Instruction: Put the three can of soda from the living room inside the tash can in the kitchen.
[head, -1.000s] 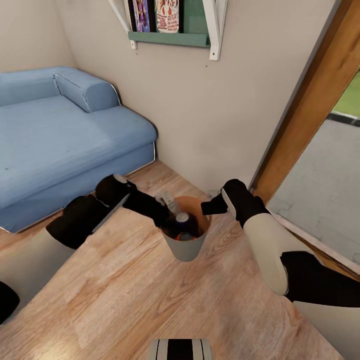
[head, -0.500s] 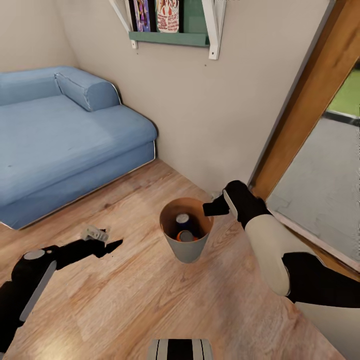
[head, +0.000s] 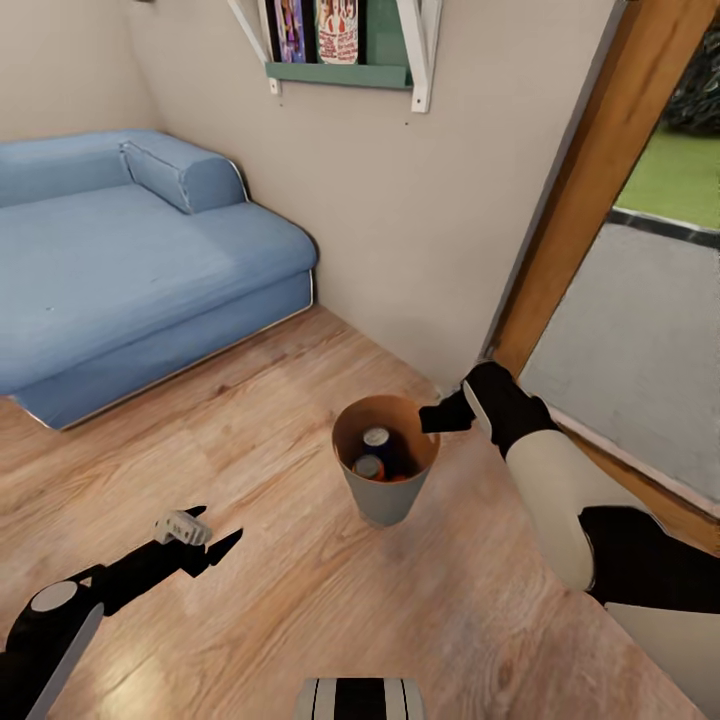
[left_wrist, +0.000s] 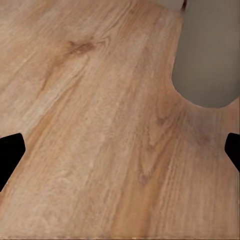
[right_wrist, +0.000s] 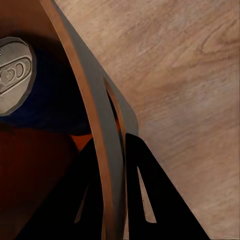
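Pulled back to lower left, left gripper wide, empty; right gripper clamped on bin rim, cans inside—kitchen next.

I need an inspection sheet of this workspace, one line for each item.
Surface: light wood floor; the bin's base is off it.
Job's things: grey bin held up, with a blue can and an orange can inside; a third can cannot be told.
Clutter: nothing seen.
Grippers: right pincer shut on the bin's rim, one finger inside the wall, one outside; left pincer open, empty, low over the floor.
Cables: nothing seen.
Surroundings: blue sofa, wall shelf, wooden door frame.
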